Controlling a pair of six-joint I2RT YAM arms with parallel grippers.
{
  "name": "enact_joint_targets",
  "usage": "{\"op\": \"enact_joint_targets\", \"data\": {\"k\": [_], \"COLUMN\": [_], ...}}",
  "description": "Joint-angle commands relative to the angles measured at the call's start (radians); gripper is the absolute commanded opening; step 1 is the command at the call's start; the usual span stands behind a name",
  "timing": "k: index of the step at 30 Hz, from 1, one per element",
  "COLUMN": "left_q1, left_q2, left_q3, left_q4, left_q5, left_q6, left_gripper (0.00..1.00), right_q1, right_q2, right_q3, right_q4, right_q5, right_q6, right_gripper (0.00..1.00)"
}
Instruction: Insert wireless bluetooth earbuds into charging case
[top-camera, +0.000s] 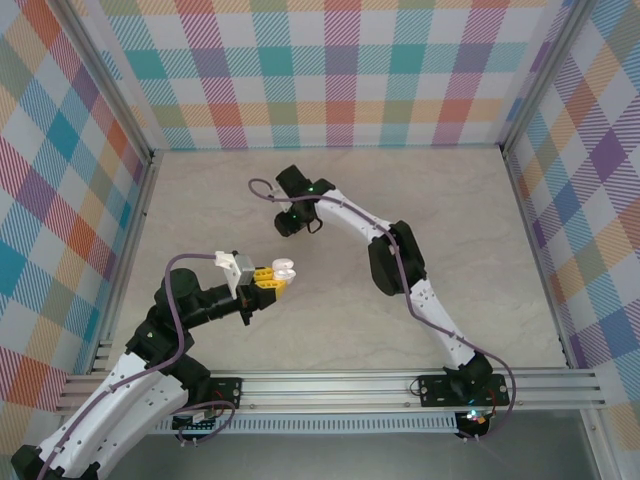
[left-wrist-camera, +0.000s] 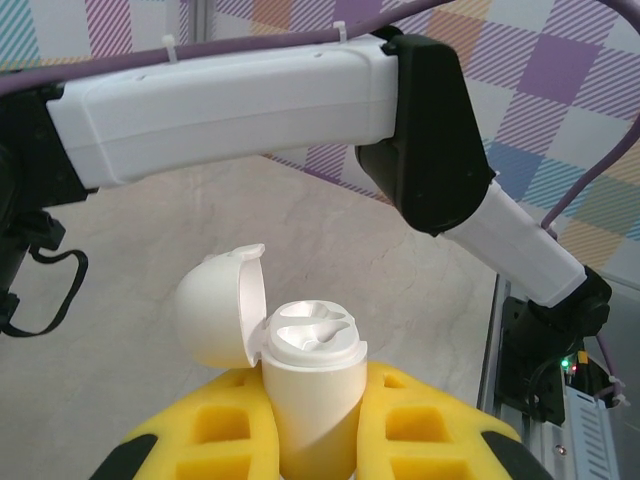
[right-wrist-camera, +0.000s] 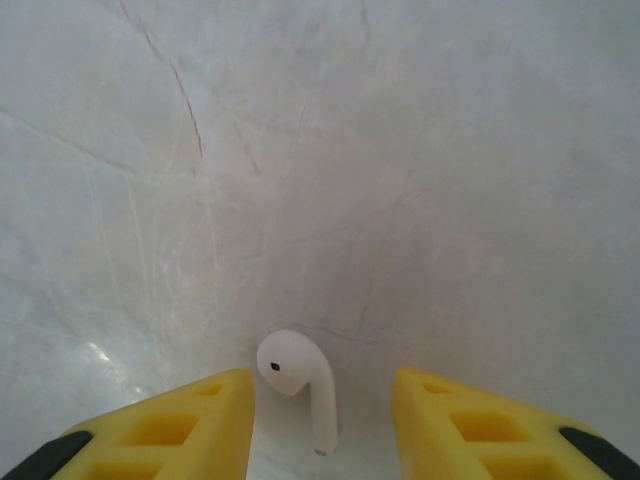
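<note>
My left gripper (left-wrist-camera: 315, 405) is shut on a white charging case (left-wrist-camera: 308, 385) and holds it upright between the yellow pads. The case's hinged lid (left-wrist-camera: 215, 310) stands open to the left, and both moulded slots on top are empty. In the top view the case (top-camera: 284, 270) sits at the left gripper's (top-camera: 272, 283) tip, above the middle of the table. My right gripper (right-wrist-camera: 322, 392) is open and low over the table, and a white earbud (right-wrist-camera: 293, 372) lies between its yellow fingers, nearer the left one and touching neither. In the top view, the right gripper (top-camera: 291, 223) points down.
The pale marble tabletop (top-camera: 470, 220) is walled by checked panels with metal posts. The right arm (left-wrist-camera: 250, 100) stretches across the space just beyond the held case. An aluminium rail (top-camera: 350, 385) runs along the near edge.
</note>
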Motion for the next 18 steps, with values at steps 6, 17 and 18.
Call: {"op": "enact_joint_targets", "data": {"k": [6, 17, 18], "left_q1": [-0.005, -0.005, -0.005], "left_q2": [-0.025, 0.018, 0.018], "left_q3": [0.010, 0.017, 0.017], "left_q4": [-0.018, 0.009, 0.011], "left_q5": [-0.018, -0.014, -0.014], "left_q6": [-0.002, 0.002, 0.002], "left_gripper": [0.00, 0.00, 0.00], "right_q1": [0.013, 0.012, 0.012], "right_q2": [0.056, 0.022, 0.021], "right_q3": [0.065, -0.004, -0.005], "right_q4": [-0.101, -0.095, -0.094], "right_q5": [0.051, 0.093, 0.092], "right_q6": [-0.087, -0.096, -0.096], "right_gripper": [0.37, 0.20, 0.19]}}
